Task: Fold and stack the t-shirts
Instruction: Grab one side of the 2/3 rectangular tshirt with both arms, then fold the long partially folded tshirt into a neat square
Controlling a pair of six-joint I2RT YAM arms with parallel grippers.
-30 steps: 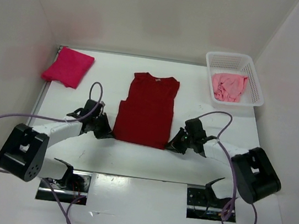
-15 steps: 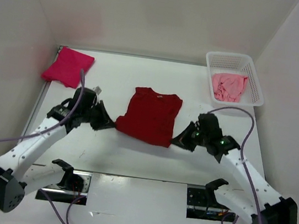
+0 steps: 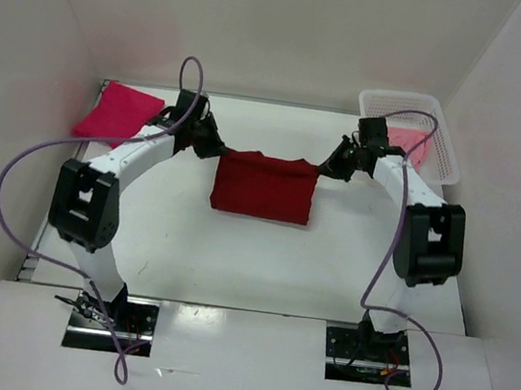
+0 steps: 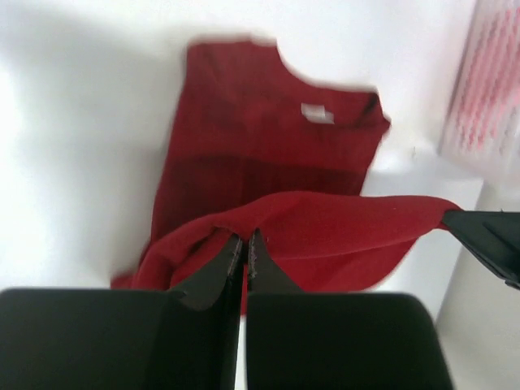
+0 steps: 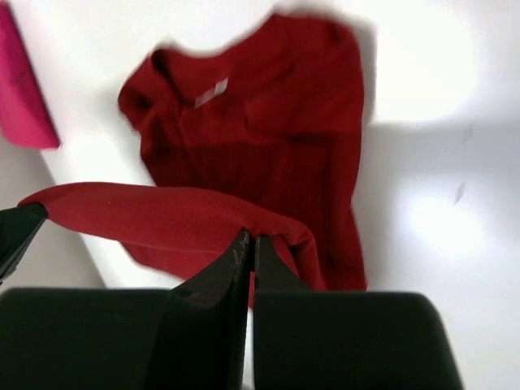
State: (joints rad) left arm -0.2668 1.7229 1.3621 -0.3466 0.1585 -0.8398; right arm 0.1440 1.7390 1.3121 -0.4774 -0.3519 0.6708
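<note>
The dark red t-shirt (image 3: 264,186) lies mid-table, its bottom hem lifted and carried over toward the collar. My left gripper (image 3: 217,148) is shut on the hem's left corner; the left wrist view shows the shirt (image 4: 268,138) below with the held hem arching across. My right gripper (image 3: 322,168) is shut on the hem's right corner, with the shirt (image 5: 268,122) spread below in the right wrist view. The magenta-pink t-shirt (image 3: 117,112) lies folded at the far left. The light pink t-shirt (image 3: 412,142) sits in the basket, partly hidden by my right arm.
The white mesh basket (image 3: 446,153) stands at the far right corner. White walls close in the table on the left, back and right. Purple cables loop from both arms.
Both grippers have lifted the dark red shirt's bottom hem and carried it away from the arm bases toward the collar, folding the shirt roughly in half. Both arms are stretched far out.
</note>
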